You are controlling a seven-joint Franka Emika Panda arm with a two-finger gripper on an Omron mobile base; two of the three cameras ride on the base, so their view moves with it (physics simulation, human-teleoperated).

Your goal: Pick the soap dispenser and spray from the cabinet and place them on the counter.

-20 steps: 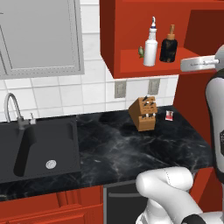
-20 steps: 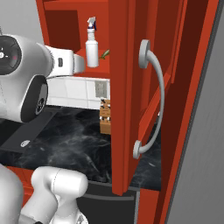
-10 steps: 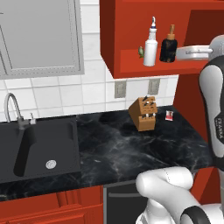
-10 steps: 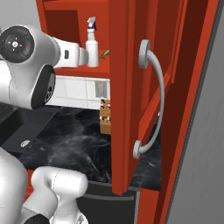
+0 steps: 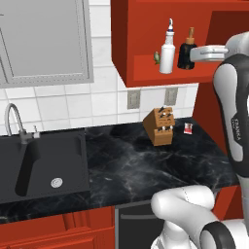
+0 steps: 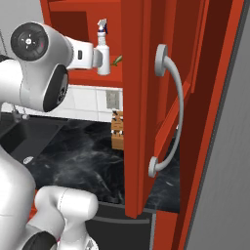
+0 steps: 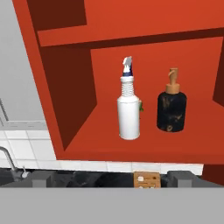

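On the lower shelf of the open red cabinet (image 7: 175, 52) stand the white spray (image 7: 129, 113) on the left and the dark soap dispenser (image 7: 172, 109) with its tan pump on the right, both upright and apart. From the left base they appear as the spray (image 5: 167, 51) and the soap dispenser (image 5: 186, 50). My gripper (image 5: 195, 53) hovers at shelf height in front of the soap dispenser, without touching it. In the hand view my gripper (image 7: 111, 180) is open, its fingertips (image 7: 41, 178) spread wide with nothing between them. Below lies the black counter (image 5: 121, 160).
The red cabinet door (image 6: 141, 97) stands open on the right with its silver handle (image 6: 172, 107). A knife block (image 5: 159, 126) and a small red item (image 5: 188, 128) sit on the counter. The sink (image 5: 44, 160) and faucet (image 5: 12, 121) are left. A small green item (image 5: 156, 57) lies behind the spray.
My hand has risen and swung left toward the cabinet shelf, closer to the soap dispenser. Both bottles stand where they were.
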